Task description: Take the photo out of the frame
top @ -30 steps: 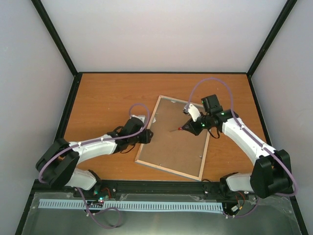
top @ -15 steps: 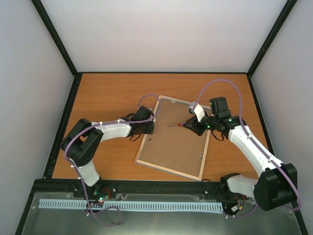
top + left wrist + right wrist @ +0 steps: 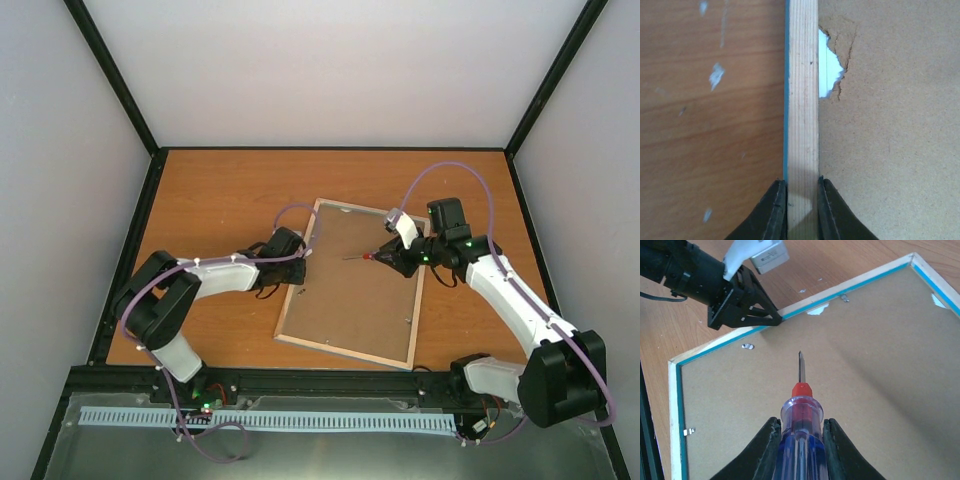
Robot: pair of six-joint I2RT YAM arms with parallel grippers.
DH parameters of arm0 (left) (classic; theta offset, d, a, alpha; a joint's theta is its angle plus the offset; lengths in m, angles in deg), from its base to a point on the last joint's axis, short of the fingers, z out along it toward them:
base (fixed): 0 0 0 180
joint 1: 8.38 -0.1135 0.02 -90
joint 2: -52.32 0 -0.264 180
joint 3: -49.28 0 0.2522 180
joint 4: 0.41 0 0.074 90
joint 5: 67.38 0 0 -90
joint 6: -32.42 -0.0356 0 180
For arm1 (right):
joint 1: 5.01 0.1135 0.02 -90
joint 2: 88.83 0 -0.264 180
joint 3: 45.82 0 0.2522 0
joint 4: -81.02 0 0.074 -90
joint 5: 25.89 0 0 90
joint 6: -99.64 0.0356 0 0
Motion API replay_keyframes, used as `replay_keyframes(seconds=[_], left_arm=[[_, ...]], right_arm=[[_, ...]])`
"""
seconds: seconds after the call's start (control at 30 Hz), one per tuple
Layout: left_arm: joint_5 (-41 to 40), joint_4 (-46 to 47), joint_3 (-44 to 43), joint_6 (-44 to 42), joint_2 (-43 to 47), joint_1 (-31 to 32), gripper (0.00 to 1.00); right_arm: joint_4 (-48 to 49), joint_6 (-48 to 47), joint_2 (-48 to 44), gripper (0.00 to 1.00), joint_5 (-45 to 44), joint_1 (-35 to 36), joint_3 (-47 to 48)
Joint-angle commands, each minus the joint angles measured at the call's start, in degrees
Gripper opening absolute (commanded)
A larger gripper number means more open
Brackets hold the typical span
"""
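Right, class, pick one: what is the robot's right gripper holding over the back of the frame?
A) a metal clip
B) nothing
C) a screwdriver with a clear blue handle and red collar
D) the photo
C: the right gripper is closed around the screwdriver, whose tip points out over the backing board.

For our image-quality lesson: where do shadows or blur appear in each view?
Top external: even, soft light, faint shadows. Left wrist: sharp grain on the pale wood frame rim, shaded near the left gripper. Right wrist: a broad soft shadow crosses the plain brown backing board; the clear blue-handled screwdriver in the right gripper looks slightly soft.
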Motion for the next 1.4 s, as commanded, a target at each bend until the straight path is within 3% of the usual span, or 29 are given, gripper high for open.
replay_keyframes(seconds=[0.0,0.23,0.8,1.03,1.37], left_arm=[[1.0,-1.8,5.2,2.6,4.2,-0.2,0.06],[2.8,0.9,11.9,5.8,11.1,-0.2,0.01],[3.3,1.7,17.2,7.3,16.8,-0.2,0.01],[3.9,2.1,17.1,7.4,16.5,-0.3,0.01],[4.9,2.4,16.2,7.0,15.1,-0.2,0.01]], right_arm=[[1.4,-0.3,1.1,0.06,0.5,-0.3,0.5],[2.1,-0.4,4.2,0.05,-1.7,0.6,4.1],[-7.5,-0.3,33.5,0.03,-12.2,17.4,36.3],[-9.4,0.3,40.4,0.03,-12.1,18.2,42.6],[-10.8,-0.1,43.3,0.03,-9.5,18.5,44.5]])
